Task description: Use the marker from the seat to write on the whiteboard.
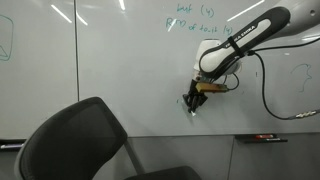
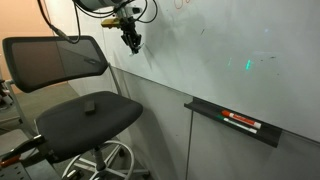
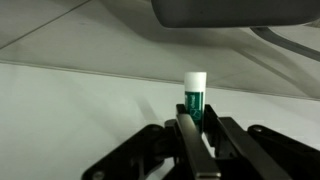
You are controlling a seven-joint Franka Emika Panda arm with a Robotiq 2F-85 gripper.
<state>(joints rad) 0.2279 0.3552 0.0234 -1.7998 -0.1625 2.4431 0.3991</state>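
I read the gripper (image 3: pixel 200 123) clenched on the marker (image 3: pixel 196 98); its tip projects past the fingers (image 3: pixel 188 140), toward the whiteboard (image 1: pixel 100 60).

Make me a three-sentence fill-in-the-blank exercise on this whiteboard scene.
1. The claw is shut on a marker whose barrel is ___ with a white end.
2. The seat in front of the whiteboard is ___ in colour.
3. The tray under the whiteboard holds items that are partly ___.

Missing words: green; black; red.
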